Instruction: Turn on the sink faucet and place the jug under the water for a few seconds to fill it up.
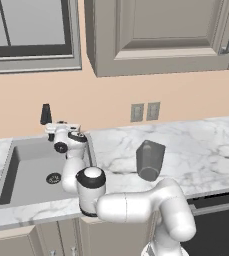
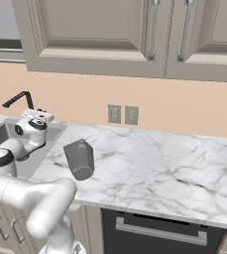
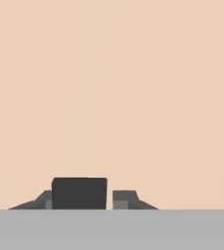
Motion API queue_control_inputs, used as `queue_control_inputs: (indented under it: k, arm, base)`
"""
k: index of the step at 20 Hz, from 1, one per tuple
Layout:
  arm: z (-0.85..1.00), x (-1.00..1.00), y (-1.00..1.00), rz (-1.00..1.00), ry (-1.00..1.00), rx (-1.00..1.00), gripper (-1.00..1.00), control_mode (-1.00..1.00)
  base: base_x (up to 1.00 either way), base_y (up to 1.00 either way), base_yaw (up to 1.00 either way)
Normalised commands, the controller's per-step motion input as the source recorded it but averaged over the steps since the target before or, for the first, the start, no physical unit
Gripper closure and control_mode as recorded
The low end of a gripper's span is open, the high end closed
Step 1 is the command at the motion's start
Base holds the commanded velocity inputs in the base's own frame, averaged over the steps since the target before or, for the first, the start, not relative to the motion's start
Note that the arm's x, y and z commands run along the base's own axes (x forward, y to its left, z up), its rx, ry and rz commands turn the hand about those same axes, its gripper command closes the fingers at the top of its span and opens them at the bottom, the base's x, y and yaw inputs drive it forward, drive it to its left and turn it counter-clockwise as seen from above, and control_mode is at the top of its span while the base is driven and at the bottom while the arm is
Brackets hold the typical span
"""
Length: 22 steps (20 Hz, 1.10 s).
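Kitchen w/ white marble counter (image 1: 206,145) and grey sink (image 1: 28,167) under a peach wall. The faucet (image 2: 20,99) step is judged in hand: the gripper (image 1: 61,126) is held by the black tap; no water is seen. Jaws look partly apart, a dark block between them; a grip can't be told. The jug (image 1: 149,159) stands on the counter, right of the sink. Next: lever flipped, then jug fetched.

Home kitchen, white marble counter (image 2: 149,154) along a peach wall, grey sink (image 1: 31,172) set into it with a black faucet (image 2: 18,99), panelled grey cabinets (image 2: 100,34) overhead, wall outlets (image 2: 123,114), dark oven front (image 2: 159,230) below.
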Motion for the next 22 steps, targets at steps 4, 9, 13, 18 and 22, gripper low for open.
queue_control_inputs:
  k: [4,9,13,18,22]
  arm:
    - [0.0,-0.04,-0.42,-0.1,0.0,0.2,1.0,-1.0]
    - [0.0,0.0,-0.42,-0.09,0.0,0.2,1.0,-1.0]
    - [-0.04,0.0,-0.36,-0.06,0.04,0.16,1.0,-1.0]
    - [-0.09,0.0,-0.24,-0.04,0.09,0.11,1.0,-1.0]
    - [-0.1,0.0,-0.25,-0.02,0.06,0.11,1.0,-1.0]
  base:
    - [0.0,0.0,0.0]
    - [0.0,0.0,0.0]
    - [0.0,0.0,0.0]
    - [0.0,0.0,0.0]
    - [0.0,0.0,0.0]
